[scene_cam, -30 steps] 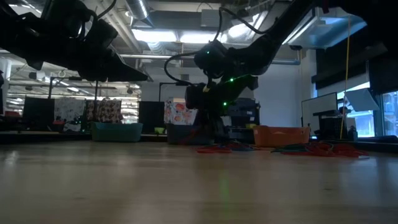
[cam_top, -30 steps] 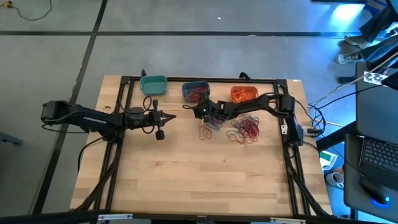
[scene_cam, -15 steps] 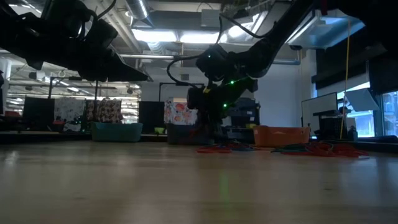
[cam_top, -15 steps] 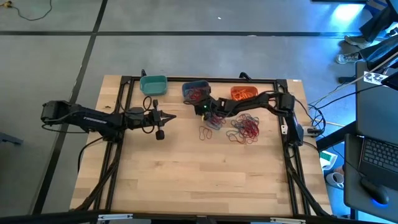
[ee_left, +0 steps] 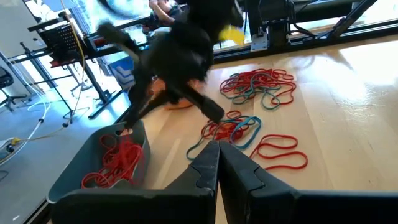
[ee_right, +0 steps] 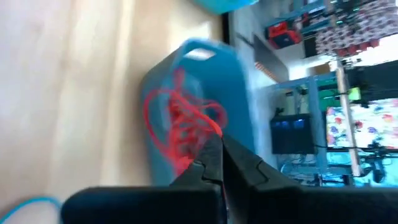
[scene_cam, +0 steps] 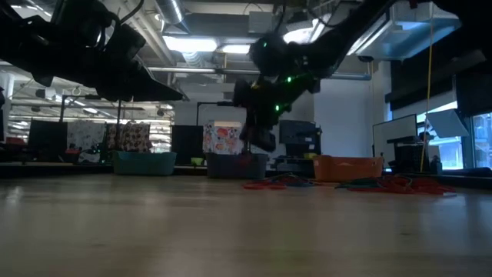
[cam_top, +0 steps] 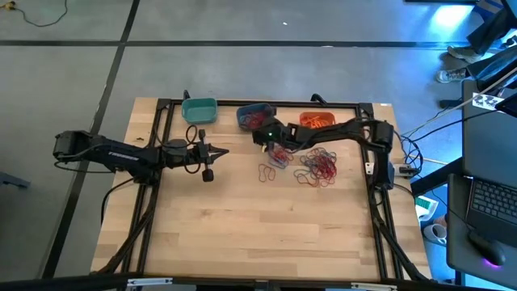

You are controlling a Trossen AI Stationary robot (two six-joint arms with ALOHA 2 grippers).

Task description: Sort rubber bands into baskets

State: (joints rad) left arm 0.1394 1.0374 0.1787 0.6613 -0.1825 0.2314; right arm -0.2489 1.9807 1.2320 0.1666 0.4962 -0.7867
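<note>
Right wrist: blue basket (ee_right: 205, 93) beyond tool (ee_right: 219, 144)

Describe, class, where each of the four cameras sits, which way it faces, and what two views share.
High: overhead, looking down; both arms, table.
Low: table height, looking level; right gripper raised.
Left wrist: past the shut left gripper at rubber bands.
Right wrist: past the shut right gripper at slate-blue basket.
Shared: that basket shows overhead too.

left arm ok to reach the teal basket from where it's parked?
Probably yes. The left end effector, shut, sits just short of the teal basket, with bare table between them; the right end effector works over by the slate blue basket.
</note>
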